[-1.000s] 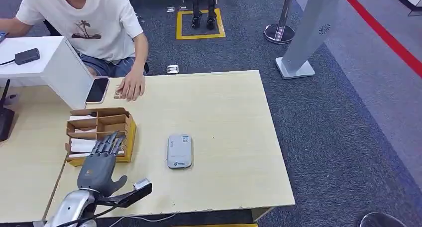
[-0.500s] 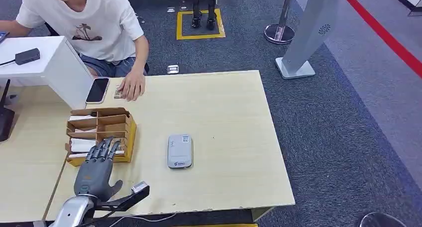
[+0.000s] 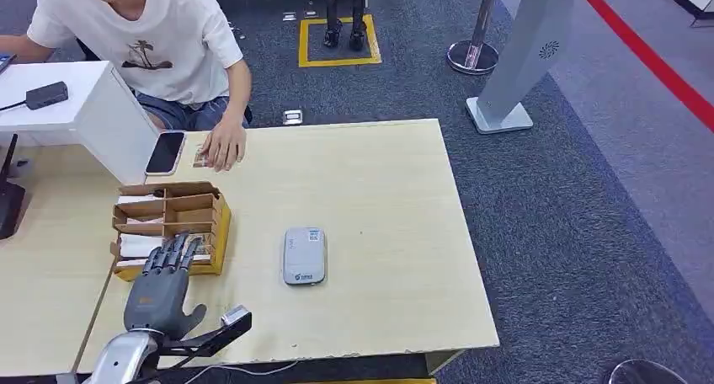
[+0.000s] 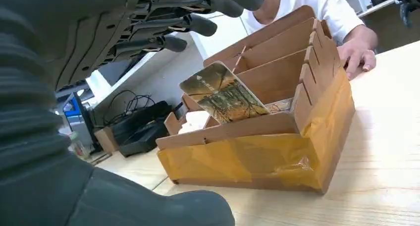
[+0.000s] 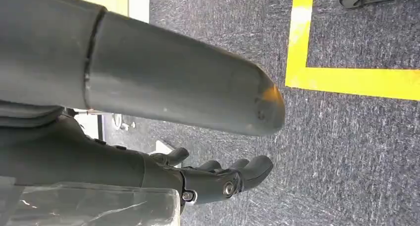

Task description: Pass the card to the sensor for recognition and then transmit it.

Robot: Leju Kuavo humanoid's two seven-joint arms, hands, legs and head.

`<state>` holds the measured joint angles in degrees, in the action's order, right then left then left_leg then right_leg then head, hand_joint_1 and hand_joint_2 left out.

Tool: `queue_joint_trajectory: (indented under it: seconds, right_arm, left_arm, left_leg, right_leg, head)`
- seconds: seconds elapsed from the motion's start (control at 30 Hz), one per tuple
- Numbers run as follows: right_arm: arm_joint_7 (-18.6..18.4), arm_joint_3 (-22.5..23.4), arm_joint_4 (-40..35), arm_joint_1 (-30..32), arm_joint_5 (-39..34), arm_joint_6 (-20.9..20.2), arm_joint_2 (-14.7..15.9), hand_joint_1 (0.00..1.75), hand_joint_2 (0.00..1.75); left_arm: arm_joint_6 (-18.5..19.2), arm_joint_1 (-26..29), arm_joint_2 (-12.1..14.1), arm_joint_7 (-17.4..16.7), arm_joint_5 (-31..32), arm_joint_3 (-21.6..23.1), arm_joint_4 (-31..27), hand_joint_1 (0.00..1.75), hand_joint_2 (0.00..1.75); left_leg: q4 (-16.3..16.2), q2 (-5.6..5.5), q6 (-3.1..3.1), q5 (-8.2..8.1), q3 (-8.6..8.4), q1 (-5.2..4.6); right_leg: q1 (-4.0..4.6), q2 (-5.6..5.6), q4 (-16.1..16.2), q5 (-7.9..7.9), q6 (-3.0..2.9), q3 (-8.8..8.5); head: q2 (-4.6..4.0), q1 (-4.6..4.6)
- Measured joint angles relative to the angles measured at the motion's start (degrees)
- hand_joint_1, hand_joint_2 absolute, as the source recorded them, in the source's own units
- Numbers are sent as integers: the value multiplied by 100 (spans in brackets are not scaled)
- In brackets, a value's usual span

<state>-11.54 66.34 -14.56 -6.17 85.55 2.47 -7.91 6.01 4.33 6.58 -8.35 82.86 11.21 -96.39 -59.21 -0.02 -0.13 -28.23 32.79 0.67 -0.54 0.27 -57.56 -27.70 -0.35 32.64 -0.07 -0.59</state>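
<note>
Card point(image 4: 225, 95), thin, stiff, glossy and printed with a brownish scene, leans tilted in the near compartment of the brown cardboard organiser box point(image 3: 215, 232) on the tabletop point(image 3: 379, 190); my left robot hand point(image 3: 160, 287), fingers spread and empty, should pinch its raised upper edge.

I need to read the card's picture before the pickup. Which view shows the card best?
The left wrist view: the card leans tilted in the cardboard box, its printed face visible. In the head view, the left robot hand hovers over that compartment. The right wrist view faces carpet.
</note>
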Motion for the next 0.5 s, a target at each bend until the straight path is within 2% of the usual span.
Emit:
queue_joint_trajectory:
  seconds: [0.33, 0.5]
  right_arm:
    - [0, 2, 7, 0, 11, 0, 0, 0, 0]
    - [-2, 2, 7, -5, 90, -2, 0, 0, 0]
  left_arm:
    - [-50, 16, -105, -2, 317, -153, -76, 0, 175]
    - [-48, -217, -194, 50, 531, -310, -94, 0, 175]
  left_leg:
    - [0, 0, 0, 0, 0, 0]
    - [0, -2, 0, 0, -2, 0]
  right_leg:
    - [0, 0, 0, 0, 0, 0]
    - [0, -2, 0, 1, 0, -1]
  head:
    - [0, 0]
    - [0, 0]
